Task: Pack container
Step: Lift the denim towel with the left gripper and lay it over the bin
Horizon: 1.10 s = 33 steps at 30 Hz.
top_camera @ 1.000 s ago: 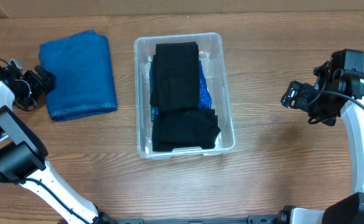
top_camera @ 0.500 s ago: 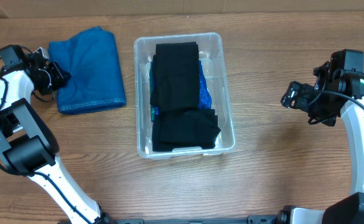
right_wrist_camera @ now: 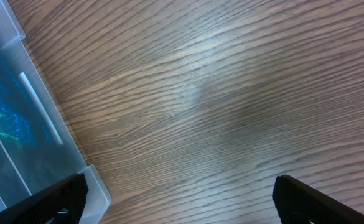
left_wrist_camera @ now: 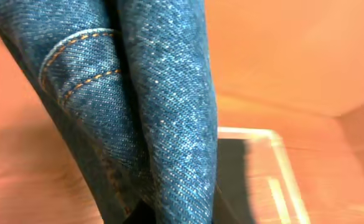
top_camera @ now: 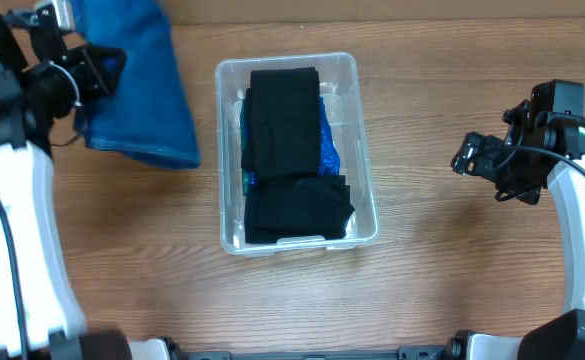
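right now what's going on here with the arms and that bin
The left gripper holds a piece of blue denim up at the table's far left corner; in the left wrist view the cloth hangs in folds in front of the camera. The clear container in the middle already holds folded black clothes over something shiny blue. The right gripper is open over bare table, beside the container.

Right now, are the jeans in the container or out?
Out. The left gripper holds the jeans up, left of the container; only black and blue items lie inside.
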Motion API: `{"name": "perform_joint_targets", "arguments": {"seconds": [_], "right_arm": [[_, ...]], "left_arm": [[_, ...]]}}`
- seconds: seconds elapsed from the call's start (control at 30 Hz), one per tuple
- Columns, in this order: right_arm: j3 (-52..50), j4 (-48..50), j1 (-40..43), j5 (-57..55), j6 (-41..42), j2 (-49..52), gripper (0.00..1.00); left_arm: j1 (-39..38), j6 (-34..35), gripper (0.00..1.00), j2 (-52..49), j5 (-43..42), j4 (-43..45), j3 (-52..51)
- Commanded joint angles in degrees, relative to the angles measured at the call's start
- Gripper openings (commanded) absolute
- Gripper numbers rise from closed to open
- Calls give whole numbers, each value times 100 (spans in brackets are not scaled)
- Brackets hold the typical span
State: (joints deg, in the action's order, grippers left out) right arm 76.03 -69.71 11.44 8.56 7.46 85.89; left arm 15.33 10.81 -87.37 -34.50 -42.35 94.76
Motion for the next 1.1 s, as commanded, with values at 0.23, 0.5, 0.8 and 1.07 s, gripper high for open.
{"name": "perform_joint_targets", "arguments": {"seconds": [0.23,0.5,0.8,1.07], "right_arm": [[9,-35,-15,52,-15,9,100],[9,-39,-15,155,-17,9,100],[9,-44,-15,155,-20,9,100],[9,-35,-15,155,-20,9,100]], "left_arm": [[-4146,2522,4,623,3364,299,181],[-4944,2951,4,-883,3958,468,181],[-4498,2323,50,-1257,5224,-1141,179],[-3921,1740,53,-1257,6100,-1661,293]]}}
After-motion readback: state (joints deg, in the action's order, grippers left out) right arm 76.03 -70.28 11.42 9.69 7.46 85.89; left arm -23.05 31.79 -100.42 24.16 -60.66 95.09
